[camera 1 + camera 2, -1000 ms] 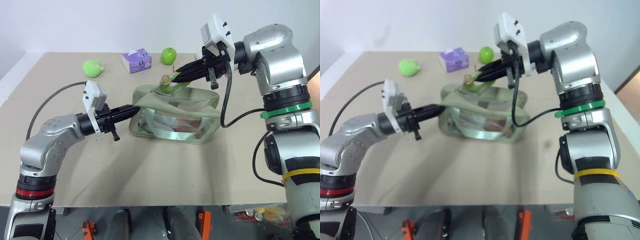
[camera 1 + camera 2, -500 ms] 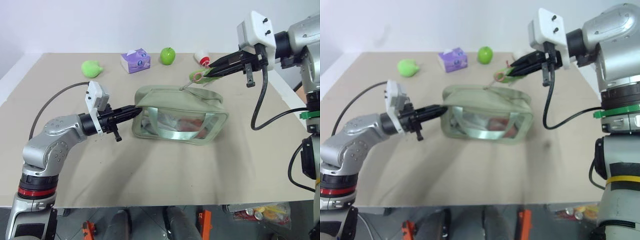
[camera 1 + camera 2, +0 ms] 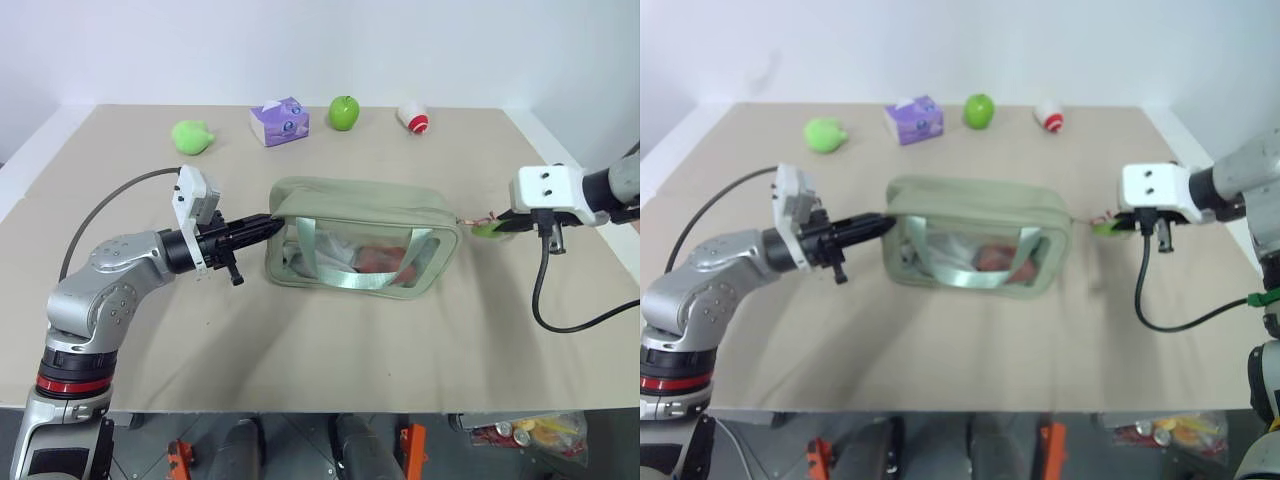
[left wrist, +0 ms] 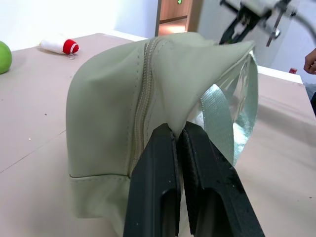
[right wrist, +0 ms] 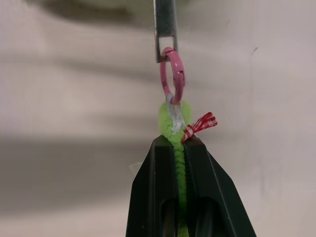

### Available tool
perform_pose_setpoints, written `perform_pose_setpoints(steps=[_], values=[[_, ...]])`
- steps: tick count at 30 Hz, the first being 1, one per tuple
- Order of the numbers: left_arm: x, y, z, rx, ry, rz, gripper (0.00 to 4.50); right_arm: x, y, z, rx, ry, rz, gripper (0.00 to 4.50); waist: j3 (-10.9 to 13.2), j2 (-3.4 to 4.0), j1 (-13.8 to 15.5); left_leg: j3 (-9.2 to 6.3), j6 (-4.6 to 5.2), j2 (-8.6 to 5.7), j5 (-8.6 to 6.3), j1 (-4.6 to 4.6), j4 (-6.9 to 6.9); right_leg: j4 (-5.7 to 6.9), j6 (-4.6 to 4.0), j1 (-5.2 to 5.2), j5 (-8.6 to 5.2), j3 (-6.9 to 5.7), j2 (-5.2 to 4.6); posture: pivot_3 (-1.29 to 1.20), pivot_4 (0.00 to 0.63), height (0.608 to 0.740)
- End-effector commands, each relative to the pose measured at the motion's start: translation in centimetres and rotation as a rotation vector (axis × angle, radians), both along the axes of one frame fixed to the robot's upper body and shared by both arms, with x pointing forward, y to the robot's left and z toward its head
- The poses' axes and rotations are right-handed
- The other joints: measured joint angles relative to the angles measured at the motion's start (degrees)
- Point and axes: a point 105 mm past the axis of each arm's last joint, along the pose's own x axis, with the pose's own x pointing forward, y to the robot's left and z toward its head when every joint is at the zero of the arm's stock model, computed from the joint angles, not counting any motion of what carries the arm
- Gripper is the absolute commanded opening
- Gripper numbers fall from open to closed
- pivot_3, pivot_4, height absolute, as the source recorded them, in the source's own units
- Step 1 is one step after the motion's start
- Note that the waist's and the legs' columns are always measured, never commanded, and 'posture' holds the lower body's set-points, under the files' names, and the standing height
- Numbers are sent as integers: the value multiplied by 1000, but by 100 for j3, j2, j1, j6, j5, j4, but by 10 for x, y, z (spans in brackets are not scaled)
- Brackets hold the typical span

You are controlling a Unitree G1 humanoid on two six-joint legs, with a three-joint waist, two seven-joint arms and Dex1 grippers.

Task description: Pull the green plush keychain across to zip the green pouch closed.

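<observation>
The pale green pouch (image 3: 360,215) lies mid-table, its clear window toward me and its zipper line running along the top (image 4: 143,103). My left gripper (image 3: 268,222) is shut on the fabric at the pouch's left end, the fingers (image 4: 158,177) pinching the corner. Off the pouch's right end, the green plush keychain (image 3: 487,229) hangs from a pink ring (image 5: 173,74) on the metal zipper pull. My right gripper (image 5: 178,143) is shut on that lime-green plush, with a small red checked bow beside it.
Along the table's far edge sit a lime-green plush lump (image 3: 191,136), a purple tissue pack (image 3: 279,121), a green apple (image 3: 344,112) and a small red-and-white bottle (image 3: 412,118). A black cable (image 3: 560,300) loops under the right arm.
My right gripper has pulled the keychain from above the pouch's middle rightward and down past its right end. The pouch top has flattened and straightened. The left gripper has kept its hold in place.
</observation>
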Motion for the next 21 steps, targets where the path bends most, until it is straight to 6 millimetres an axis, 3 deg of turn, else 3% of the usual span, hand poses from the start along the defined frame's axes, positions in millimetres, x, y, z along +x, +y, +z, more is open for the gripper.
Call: perform_pose_setpoints(steps=[1, 6, 11, 14, 17, 19, 21], values=[[-2, 10, 13, -4, -48, 23, 0, -4, -13, -13, 15, -3, -61, 39, 0, 0, 7, 1, 0, 0, 0, 3, 2, 0, 1, 4, 0, 1, 0, 0, 150, 740], [-3, 9, 12, -9, -40, 23, 0, -8, 15, -64, 117, 72, -36, 39, 0, 0, -17, 5, 0, 1, 0, 12, 12, 1, 7, 14, 5, 8, 1, 0, 150, 740], [-5, 9, 11, -11, -34, 22, 0, -32, 33, -115, 60, 210, 50, 39, -5, -6, -15, 1, 1, 6, 1, 18, 14, 5, 8, 19, 8, 8, 10, 0, 150, 740], [-5, 8, 10, -18, -30, 26, 0, -32, 34, -133, 9, 228, 55, 39, -12, -18, -16, 0, 0, 10, 0, 36, 14, 4, 6, 36, 6, 6, 14, 0, 150, 740], [-4, 8, 11, -31, -25, 36, 0, -32, 41, -145, -6, 252, 70, 39, -50, -81, -54, -2, -1, 17, -1, 66, 13, 4, 3, 63, 5, 3, 20, 0, 150, 740], [-3, 8, 11, -47, -18, 49, 0, -30, 43, -146, -10, 252, 79, 39, -72, -117, -86, -4, -4, 21, -3, 94, 13, 3, -1, 91, 3, -3, 21, 0, 150, 740], [1, 11, 6, -48, -3, 83, 0, -22, 46, -135, 37, 216, 61, 39, -75, -122, -121, -5, -5, 21, -4, 115, 12, -1, -8, 112, -2, -5, 17, 0, 150, 740]])
